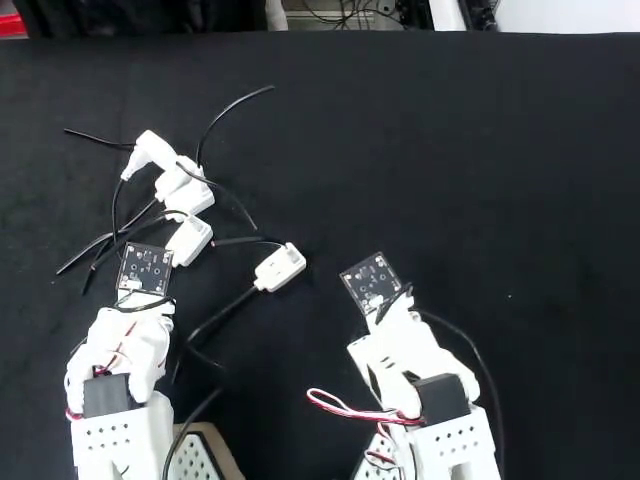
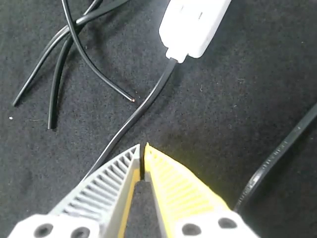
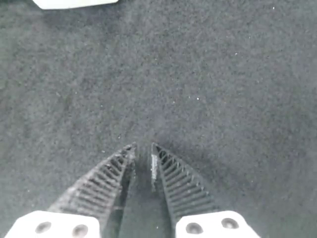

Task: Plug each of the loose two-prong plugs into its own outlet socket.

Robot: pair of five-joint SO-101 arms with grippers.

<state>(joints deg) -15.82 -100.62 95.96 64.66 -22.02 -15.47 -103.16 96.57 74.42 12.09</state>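
Black-clothed table (image 1: 480,150). We count four white plug-and-socket pieces, all on its left half, trailing black cables (image 1: 235,102).

Three of them form a chain (image 1: 178,190) running away from the left arm (image 1: 118,360), touching or nearly so. From above we cannot tell whether any pair is mated. The fourth piece (image 1: 280,267) lies apart, between the two arms, with its cable curling toward the left arm's base.

The left gripper (image 2: 143,148) has its grey and yellow fingers pressed together at the tips, low over the cloth. A black cable (image 2: 143,106) from a white piece (image 2: 193,27) just ahead runs in under the grey finger (image 2: 106,181). We think it passes beneath rather than between, though the tips hide the spot.

The right gripper (image 3: 142,148) has its black fingers a narrow gap apart, with nothing between them and bare cloth below. A white edge (image 3: 74,3) shows ahead, off to one side. The right arm (image 1: 415,370) stands near the fourth piece.
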